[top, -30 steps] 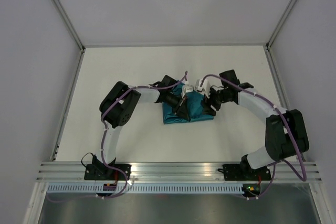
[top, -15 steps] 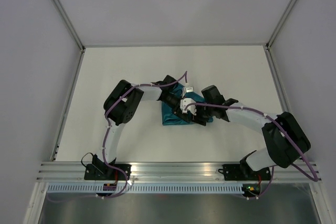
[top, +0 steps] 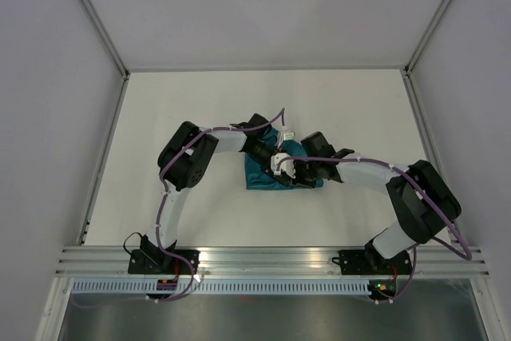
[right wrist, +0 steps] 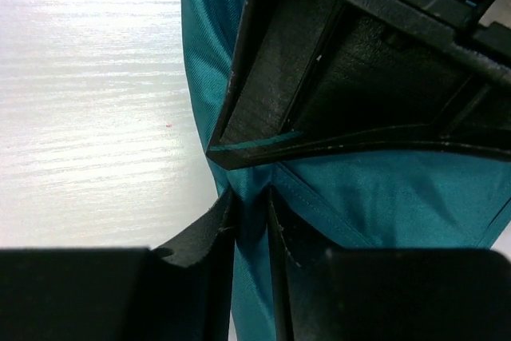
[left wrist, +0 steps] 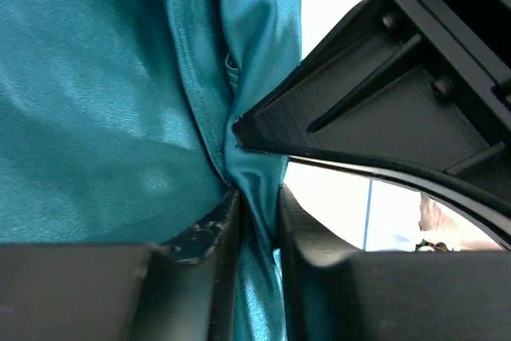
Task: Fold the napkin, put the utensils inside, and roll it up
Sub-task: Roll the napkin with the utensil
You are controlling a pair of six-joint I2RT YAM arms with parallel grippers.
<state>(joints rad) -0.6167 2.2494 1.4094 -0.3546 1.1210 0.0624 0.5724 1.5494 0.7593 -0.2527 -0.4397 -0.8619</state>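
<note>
The teal napkin [top: 259, 175] lies bunched at the middle of the white table, both grippers meeting over it. My left gripper [top: 279, 159] reaches in from the left, and in the left wrist view its fingers [left wrist: 254, 197] are shut on a raised fold of the napkin [left wrist: 96, 77]. From the right, my right gripper [top: 291, 168] pinches the same ridge of cloth, shut on it in the right wrist view [right wrist: 249, 197], with the napkin [right wrist: 383, 205] spreading behind. Each gripper's black body fills the other's view just above the pinch. There are no utensils on the table.
The white table [top: 176, 101] is bounded by grey walls at the back and sides. An aluminium rail [top: 271, 257] carrying both arm bases runs along the near edge. Bare tabletop [right wrist: 88, 77] shows left of the cloth in the right wrist view.
My right arm has swung left from the napkin's right side to its middle, and its jaws have closed on the fold beside the left gripper. The left arm has barely moved.
</note>
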